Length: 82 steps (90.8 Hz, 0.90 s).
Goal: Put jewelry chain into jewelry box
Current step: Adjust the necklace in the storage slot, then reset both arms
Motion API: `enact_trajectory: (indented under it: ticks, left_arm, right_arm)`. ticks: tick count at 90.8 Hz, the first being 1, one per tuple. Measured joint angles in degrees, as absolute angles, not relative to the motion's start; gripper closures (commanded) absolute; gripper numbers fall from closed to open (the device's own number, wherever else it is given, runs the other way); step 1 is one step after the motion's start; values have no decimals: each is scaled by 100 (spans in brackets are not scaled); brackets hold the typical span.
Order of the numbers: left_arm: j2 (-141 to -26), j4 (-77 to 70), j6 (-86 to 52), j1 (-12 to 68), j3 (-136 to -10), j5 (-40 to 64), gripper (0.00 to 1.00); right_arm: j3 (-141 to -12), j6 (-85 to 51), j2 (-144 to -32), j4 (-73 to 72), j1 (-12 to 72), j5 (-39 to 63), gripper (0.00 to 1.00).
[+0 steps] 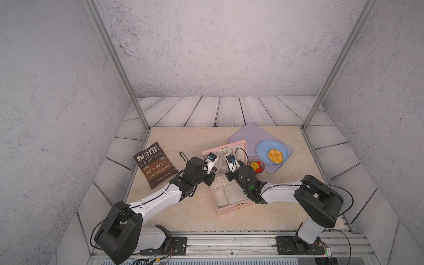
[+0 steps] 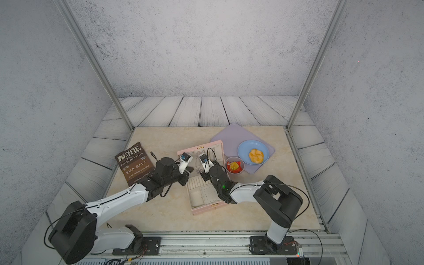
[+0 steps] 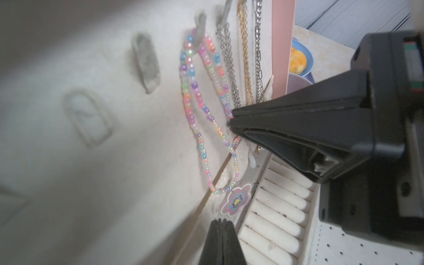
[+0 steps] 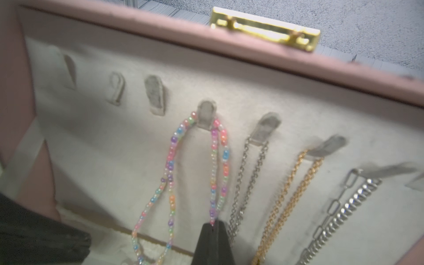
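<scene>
At the frame's lower edge the left gripper (image 3: 220, 226) is shut, empty. Mid-frame, the jewelry chain (image 4: 171, 160) is hung on a hook (image 4: 206, 114) in the jewelry box (image 4: 137, 25) lid, one strand pinched by the right gripper (image 4: 213, 227). Hanging seems done; release is called for
</scene>
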<state>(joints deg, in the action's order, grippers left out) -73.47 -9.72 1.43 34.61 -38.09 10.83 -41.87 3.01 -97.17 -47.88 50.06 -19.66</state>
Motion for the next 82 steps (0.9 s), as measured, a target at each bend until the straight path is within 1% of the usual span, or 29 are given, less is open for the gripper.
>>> enact_trajectory:
  ticks: [18,23,27,31,33,40,49,54,65,71,76,82]
  left_arm:
    - [-7347,-972,141,3450,-3809,1100,100]
    - [-7341,-969,141,3450,-3809,1118,100]
    - [-7330,-969,141,3448,-3809,1138,100]
    - [-7308,-965,141,3446,-3809,1173,100]
    - [-7277,-963,139,3444,-3809,1205,98]
    - [-7146,-958,134,3437,-3809,1330,89]
    - [-6853,-952,78,3422,-3809,1577,66]
    - [-6652,-937,104,3422,-3809,1702,55]
    - [-6152,-836,-95,3420,-3809,1848,39]
    - [-5793,-707,-211,3411,-3815,1734,26]
    - [-5474,-515,-274,3369,-3894,1535,22]
    - [-5196,-268,-364,3153,-4080,1317,21]
  right_arm:
    - [-4150,290,-9717,-4794,5009,-1966,99]
    - [-4143,290,-9697,-4788,5009,-1959,89]
    - [-4117,261,-9633,-4764,5009,-1942,77]
    - [-4071,274,-9511,-4694,5009,-1890,69]
    - [-4040,231,-9413,-4630,5009,-1817,66]
    - [-3962,209,-8969,-4399,5009,-1638,56]
    - [-3844,106,-8136,-4104,5009,-1308,46]
    - [-3747,32,-7583,-3938,5009,-1129,39]
    - [-3448,-117,-6383,-3452,5009,-954,25]
    - [-3295,-156,-5671,-3020,5000,-1031,21]
    - [-3273,-154,-5103,-2512,4917,-1205,16]
    - [-3310,-145,-4539,-1951,4672,-1404,11]
